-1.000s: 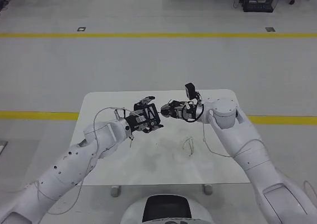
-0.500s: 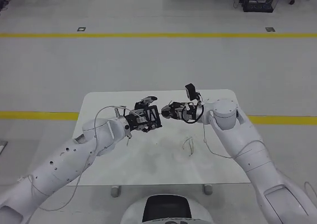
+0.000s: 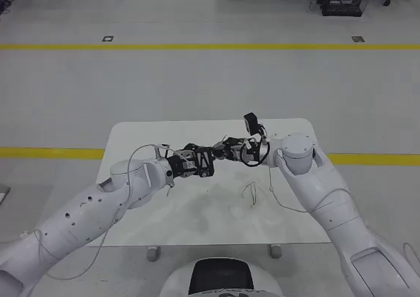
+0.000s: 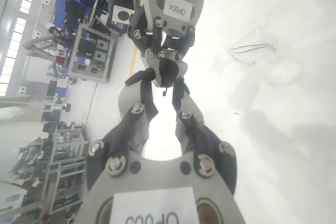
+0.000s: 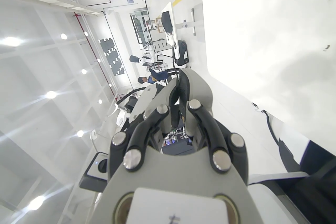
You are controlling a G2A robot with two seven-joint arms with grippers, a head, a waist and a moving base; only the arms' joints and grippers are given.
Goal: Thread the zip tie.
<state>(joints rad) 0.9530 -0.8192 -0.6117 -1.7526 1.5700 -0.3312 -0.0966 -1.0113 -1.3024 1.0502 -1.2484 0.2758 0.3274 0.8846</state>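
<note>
Zip tie (image 4: 165, 92), a black stub at mid-frame, pinched in the closed right gripper (image 4: 168, 70); left gripper (image 4: 163, 83) closing around its tips.

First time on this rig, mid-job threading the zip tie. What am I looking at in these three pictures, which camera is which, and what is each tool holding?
It is a two-armed robot at a table. The wide picture looks down from above its arms; the other two come from cameras on each wrist. The arms meet tip to tip above the table. The right tool is shut, pinching a small dark piece, likely the zip tie. The left tool is closing, fingers either side of that tip. Thin loose strands lie on the table.
</note>
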